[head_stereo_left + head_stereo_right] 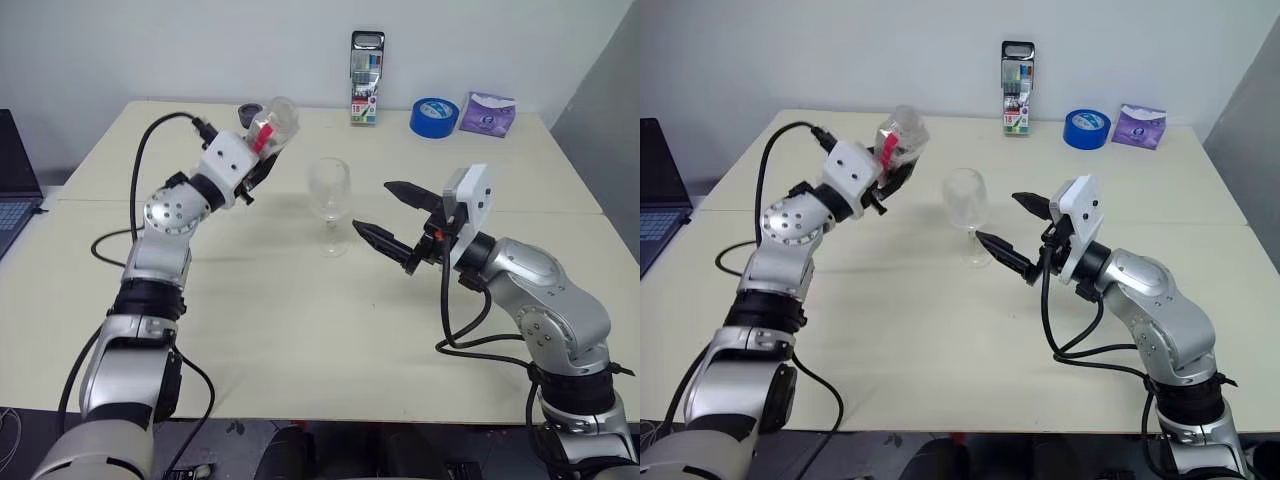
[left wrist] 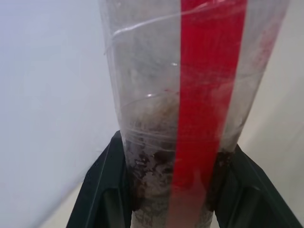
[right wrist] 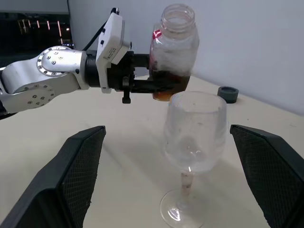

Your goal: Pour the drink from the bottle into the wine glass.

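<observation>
Your left gripper (image 3: 156, 85) was clamped on the bottle (image 3: 175, 50), its black fingers (image 2: 107, 185) pressed against the lower walls on both sides. You held the bottle in the air above the desk (image 1: 300, 340), standing roughly upright with its open mouth at the top and no cap on it. The red label strip (image 2: 204, 95) ran up the side that faced your left wrist camera. The drink (image 3: 167, 85) sat as a shallow dark brown layer in the bottom of the bottle, level with the fingers.

The wine glass (image 1: 329, 195) stood upright on its foot on the desk, between your two arms. Its bowl looked empty, apart from some smears on the inside. From the head camera the bottle hung to the left of the glass and higher than its rim, not touching it.

Your right gripper (image 1: 392, 214) was spread wide and held nothing. It pointed at the glass from the right, with the glass just beyond the tips of its open fingers.

A small dark cap (image 3: 228, 93) lay on the desk behind the glass. At the far edge of the desk stood a marker pack (image 1: 366, 78), and beside it lay a roll of blue tape (image 1: 434, 116) and a purple packet (image 1: 487, 114). A laptop (image 1: 15, 185) showed at the left edge.
</observation>
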{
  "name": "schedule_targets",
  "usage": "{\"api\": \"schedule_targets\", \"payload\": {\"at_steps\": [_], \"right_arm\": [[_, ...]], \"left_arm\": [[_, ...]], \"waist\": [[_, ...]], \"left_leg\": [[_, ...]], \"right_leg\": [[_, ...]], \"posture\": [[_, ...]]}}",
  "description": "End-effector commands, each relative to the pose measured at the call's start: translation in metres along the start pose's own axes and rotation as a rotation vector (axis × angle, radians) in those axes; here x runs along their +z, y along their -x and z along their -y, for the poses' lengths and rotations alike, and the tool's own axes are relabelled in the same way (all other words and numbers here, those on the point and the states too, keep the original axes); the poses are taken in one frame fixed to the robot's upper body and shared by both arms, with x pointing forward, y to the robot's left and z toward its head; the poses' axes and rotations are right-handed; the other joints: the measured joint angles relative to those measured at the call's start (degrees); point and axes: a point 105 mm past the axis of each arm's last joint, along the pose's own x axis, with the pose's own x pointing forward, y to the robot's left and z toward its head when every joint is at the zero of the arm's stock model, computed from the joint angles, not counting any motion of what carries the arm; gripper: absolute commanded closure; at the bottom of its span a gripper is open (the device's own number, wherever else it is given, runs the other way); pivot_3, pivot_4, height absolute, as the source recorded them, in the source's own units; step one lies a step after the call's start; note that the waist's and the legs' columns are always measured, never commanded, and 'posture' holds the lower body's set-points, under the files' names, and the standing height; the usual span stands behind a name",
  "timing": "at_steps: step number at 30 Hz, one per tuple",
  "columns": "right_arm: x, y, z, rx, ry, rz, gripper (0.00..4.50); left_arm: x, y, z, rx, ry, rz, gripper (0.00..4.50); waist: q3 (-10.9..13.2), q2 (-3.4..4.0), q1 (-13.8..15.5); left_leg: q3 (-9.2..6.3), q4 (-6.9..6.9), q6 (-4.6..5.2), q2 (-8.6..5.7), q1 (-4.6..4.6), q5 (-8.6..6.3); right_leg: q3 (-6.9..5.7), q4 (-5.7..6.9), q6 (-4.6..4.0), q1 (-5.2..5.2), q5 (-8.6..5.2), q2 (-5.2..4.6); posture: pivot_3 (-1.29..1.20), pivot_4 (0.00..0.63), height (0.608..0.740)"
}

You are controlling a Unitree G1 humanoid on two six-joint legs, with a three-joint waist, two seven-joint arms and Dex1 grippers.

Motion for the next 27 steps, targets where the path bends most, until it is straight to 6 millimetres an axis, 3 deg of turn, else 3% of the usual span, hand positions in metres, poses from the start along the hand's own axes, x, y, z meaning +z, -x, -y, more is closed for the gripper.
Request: {"api": "schedule_targets", "payload": {"at_steps": [1,8,14,27], "right_arm": [[0.012,-0.004,-0.002,-0.006,0.027,0.056,0.0],[0.01,-0.007,-0.005,-0.016,0.02,0.067,0.0],[0.009,-0.008,-0.007,-0.019,0.018,0.07,0.0],[0.005,-0.009,-0.009,-0.013,0.015,0.065,0.0]], "left_arm": [[0.008,0.0,-0.014,0.0,-0.09,0.02,2.8],[0.009,0.0,-0.023,-0.049,-0.237,-0.004,2.8],[0.01,0.0,-0.029,-0.081,-0.362,-0.018,2.8],[0.02,-0.004,-0.04,-0.133,-0.558,-0.026,2.8]], "waist": [[0.0,0.0,-0.1],[0.0,0.0,-0.2],[0.0,0.0,-0.2],[0.0,0.0,-0.2]], "left_leg": [[0.0,0.0,0.0,0.0,0.0,0.0],[-0.01,0.01,0.0,-0.01,-0.09,0.01],[-0.02,0.32,-0.05,-0.03,-0.85,0.06],[-0.01,0.87,-0.03,-0.05,-0.88,0.05]], "right_leg": [[0.0,0.0,0.0,-0.01,0.0,0.0],[-0.01,0.01,0.0,-0.07,0.0,0.0],[-0.03,0.24,0.0,-0.84,0.01,0.0],[0.01,0.86,0.0,-0.91,0.0,0.0]], "posture": [[0.0,0.15,0.74],[0.0,0.15,0.74],[0.0,0.15,0.74],[0.0,0.15,0.74]]}}
